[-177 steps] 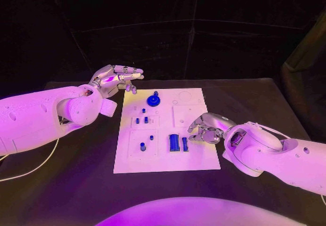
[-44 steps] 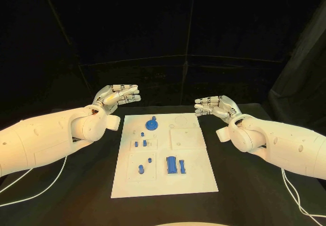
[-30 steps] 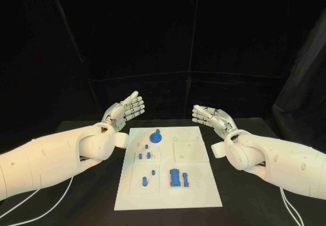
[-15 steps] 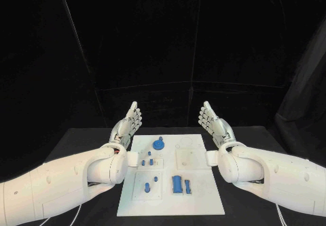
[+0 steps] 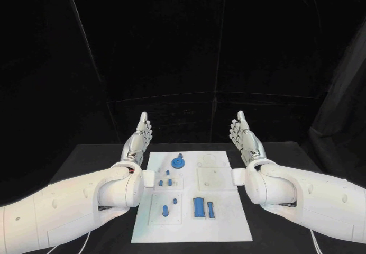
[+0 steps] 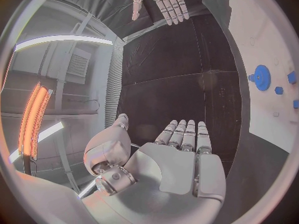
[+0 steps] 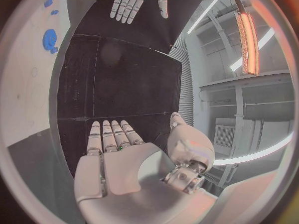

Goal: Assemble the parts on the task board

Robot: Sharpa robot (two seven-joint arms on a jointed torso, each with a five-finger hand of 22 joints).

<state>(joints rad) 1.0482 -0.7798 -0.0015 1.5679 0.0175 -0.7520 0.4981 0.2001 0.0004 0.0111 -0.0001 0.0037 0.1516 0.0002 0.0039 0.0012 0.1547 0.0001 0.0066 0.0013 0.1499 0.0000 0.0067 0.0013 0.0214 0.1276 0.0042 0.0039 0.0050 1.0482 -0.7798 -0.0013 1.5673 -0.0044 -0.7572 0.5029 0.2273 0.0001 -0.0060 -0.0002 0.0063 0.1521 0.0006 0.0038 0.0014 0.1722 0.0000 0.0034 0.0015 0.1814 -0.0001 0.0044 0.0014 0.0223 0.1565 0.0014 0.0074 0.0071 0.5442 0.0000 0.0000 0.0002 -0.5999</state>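
Black table [image 5: 91,159], white task board [image 5: 229,222], unlabelled

Before you, the white rectangular task board [image 5: 229,222] lies at the middle of the black worktop [image 5: 91,159]. On it, a blue round gear-like part [image 5: 177,162] sits at the far end; small blue peg parts [image 5: 163,182] stand nearer, left of centre; two blue upright block parts [image 5: 202,207] stand closest to you. The left silver hand [image 5: 139,138] rises left of the board's far end, the right silver hand [image 5: 245,137] right of it, fingers straight and empty.
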